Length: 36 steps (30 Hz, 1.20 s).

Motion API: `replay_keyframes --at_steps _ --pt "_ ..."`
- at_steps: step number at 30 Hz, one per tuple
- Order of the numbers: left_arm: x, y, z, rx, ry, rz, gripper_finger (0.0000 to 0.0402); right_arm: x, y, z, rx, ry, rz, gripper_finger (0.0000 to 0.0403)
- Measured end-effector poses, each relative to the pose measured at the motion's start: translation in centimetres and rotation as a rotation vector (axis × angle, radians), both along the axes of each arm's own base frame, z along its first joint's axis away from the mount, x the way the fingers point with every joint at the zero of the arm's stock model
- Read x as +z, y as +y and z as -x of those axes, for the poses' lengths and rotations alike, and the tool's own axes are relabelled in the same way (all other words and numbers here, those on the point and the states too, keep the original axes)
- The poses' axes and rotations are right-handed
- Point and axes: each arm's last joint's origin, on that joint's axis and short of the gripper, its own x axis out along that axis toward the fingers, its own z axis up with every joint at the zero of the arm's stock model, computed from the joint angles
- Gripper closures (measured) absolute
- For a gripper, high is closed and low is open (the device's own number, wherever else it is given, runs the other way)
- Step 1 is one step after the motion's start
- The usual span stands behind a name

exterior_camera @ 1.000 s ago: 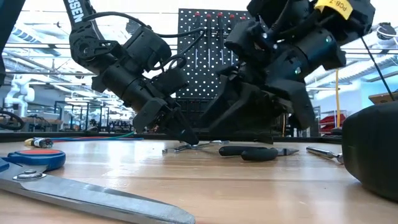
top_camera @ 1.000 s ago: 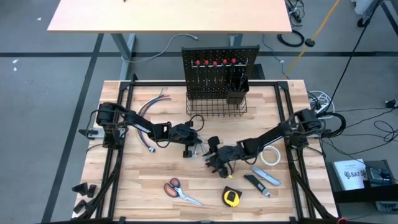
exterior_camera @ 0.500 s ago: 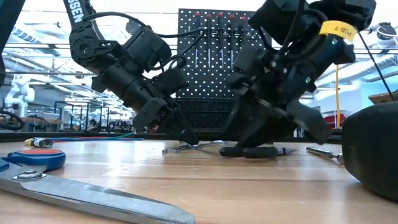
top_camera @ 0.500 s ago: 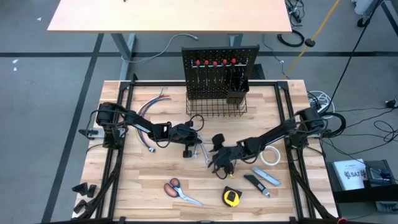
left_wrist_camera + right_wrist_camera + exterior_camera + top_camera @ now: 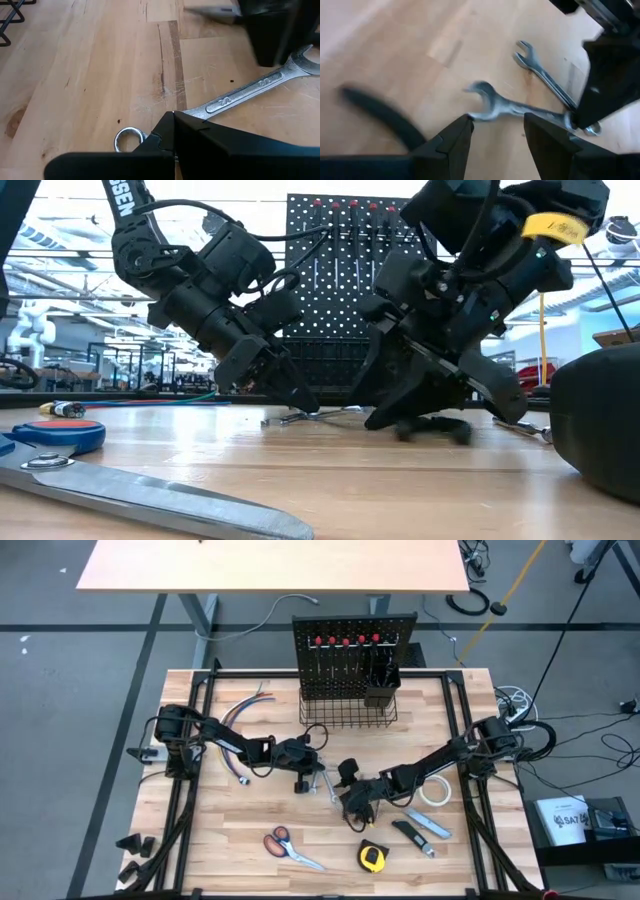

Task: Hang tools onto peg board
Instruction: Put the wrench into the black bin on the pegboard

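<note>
High view: two silver wrenches (image 5: 322, 783) are seen lying flat on the wooden surface (image 5: 230, 830), mid-table, in front of the peg board (image 5: 352, 658), which stands upright at the far edge with its wire basket (image 5: 348, 712) at the base.

Left wrist view: one wrench (image 5: 245, 92) is laid diagonally, open end away from the camera; a ring end (image 5: 128, 138) of a wrench is seen just beside the left gripper's own dark fingers. The fingers are pressed together over the metal; the left gripper (image 5: 312, 781) is judged shut and empty at the surface.

Right wrist view: both wrenches are seen ahead of the right gripper (image 5: 496, 131), crossing near the left arm's tip. The nearer wrench (image 5: 507, 106) has its open end in line with the gap between the jaws, but beyond the fingertips and not enclosed. The jaws are spread, nothing held. A black-handled tool (image 5: 382, 117), blurred, is seen beside one finger.

Low view: both grippers are lowered to the surface, close together, in front of the peg board; a dark handle (image 5: 432, 425) lies under the right gripper.

Outward, on the near part of the surface: orange-handled scissors (image 5: 290, 847), a yellow tape measure (image 5: 373, 857), a grey-blue utility knife (image 5: 428, 824), a dark-handled tool (image 5: 411, 837) and a white tape roll (image 5: 434, 791). A bundle of coloured wires (image 5: 243, 708) lies at the left, well apart from the wrenches.
</note>
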Motion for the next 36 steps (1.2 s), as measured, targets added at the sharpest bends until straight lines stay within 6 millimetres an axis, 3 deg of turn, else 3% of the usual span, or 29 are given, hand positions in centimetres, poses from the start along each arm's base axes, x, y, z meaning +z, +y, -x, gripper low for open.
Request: replay_keyframes --at_steps 24,36 --pt "0.0 0.0 0.0 -0.015 0.002 0.014 0.0402 -1.2 0.6 -0.8 -0.008 -0.089 0.125 0.0227" --pt "0.0 -0.1 0.1 -0.031 0.003 0.026 0.0402 -1.1 0.1 -0.8 -0.072 -0.100 0.206 0.0319"
